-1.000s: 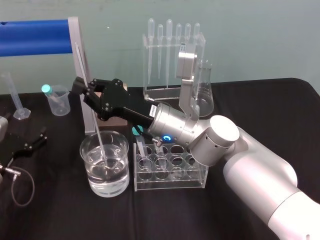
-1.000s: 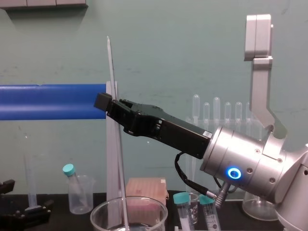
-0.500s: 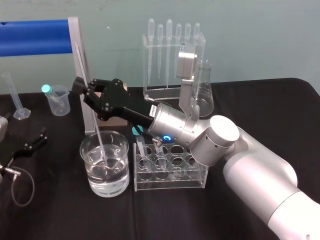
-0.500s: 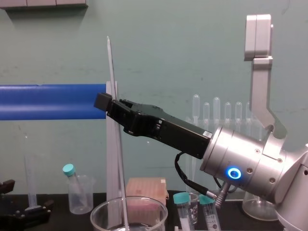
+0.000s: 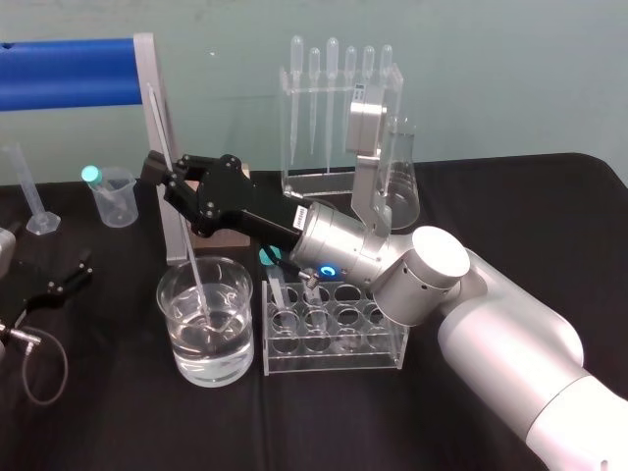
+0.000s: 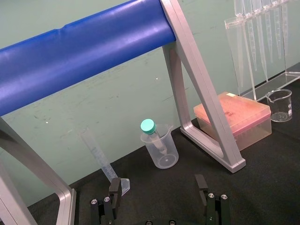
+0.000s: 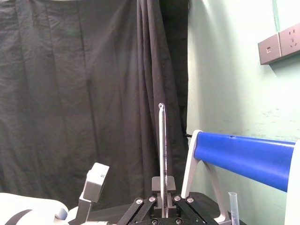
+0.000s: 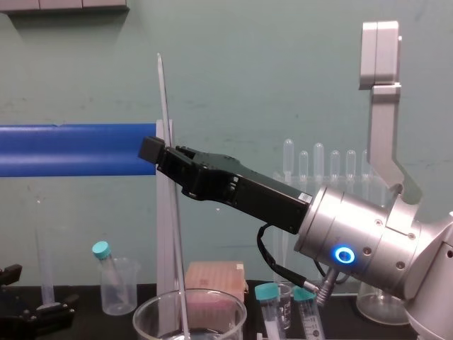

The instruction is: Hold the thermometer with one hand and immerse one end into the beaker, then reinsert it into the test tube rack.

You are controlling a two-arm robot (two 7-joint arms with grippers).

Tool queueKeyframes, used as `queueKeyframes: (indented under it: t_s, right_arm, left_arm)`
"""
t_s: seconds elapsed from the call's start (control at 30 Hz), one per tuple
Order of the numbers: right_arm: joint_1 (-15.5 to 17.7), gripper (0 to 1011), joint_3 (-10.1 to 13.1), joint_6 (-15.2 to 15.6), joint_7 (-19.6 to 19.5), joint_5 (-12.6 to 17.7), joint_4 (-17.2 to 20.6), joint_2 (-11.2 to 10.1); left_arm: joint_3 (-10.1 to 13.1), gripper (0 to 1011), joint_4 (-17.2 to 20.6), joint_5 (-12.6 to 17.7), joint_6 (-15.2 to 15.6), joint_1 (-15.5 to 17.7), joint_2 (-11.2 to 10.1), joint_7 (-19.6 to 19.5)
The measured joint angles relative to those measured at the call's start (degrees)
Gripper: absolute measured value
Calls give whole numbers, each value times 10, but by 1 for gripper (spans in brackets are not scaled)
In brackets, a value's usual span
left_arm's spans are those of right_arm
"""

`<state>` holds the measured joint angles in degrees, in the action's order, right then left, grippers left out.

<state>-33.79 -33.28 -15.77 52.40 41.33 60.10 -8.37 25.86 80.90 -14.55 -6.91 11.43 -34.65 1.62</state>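
Observation:
The thermometer [image 5: 175, 196] is a long thin glass rod standing almost upright, its lower end in the water of the beaker [image 5: 163, 291]. My right gripper [image 5: 162, 177] is shut on it partway up, above the beaker. From the chest the rod [image 8: 167, 120] rises past the black fingers [image 8: 152, 150] and drops inside the beaker rim [image 8: 145, 312]. In the right wrist view the thermometer [image 7: 162, 145] sticks up between the jaws. The clear test tube rack [image 5: 388, 345] stands right of the beaker. My left gripper [image 5: 61, 282] is held open above the black cloth at the left, its fingers [image 6: 115, 186] apart.
A blue bar on a grey frame [image 5: 69, 71] stands behind the beaker. A small plastic beaker [image 5: 110, 201] and a measuring cylinder [image 5: 29, 191] are at back left, a pipette stand [image 5: 339, 108] and a conical flask [image 5: 400, 182] behind the rack. A cable [image 5: 39, 368] loops at front left.

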Motion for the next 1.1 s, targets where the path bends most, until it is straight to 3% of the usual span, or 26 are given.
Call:
queueKeyframes:
  t_s: [1.1]
  right_arm:
    - [0, 56, 1, 0, 1, 1, 0, 0]
  left_arm:
    - [0, 1008, 0, 0, 0, 0, 0, 0]
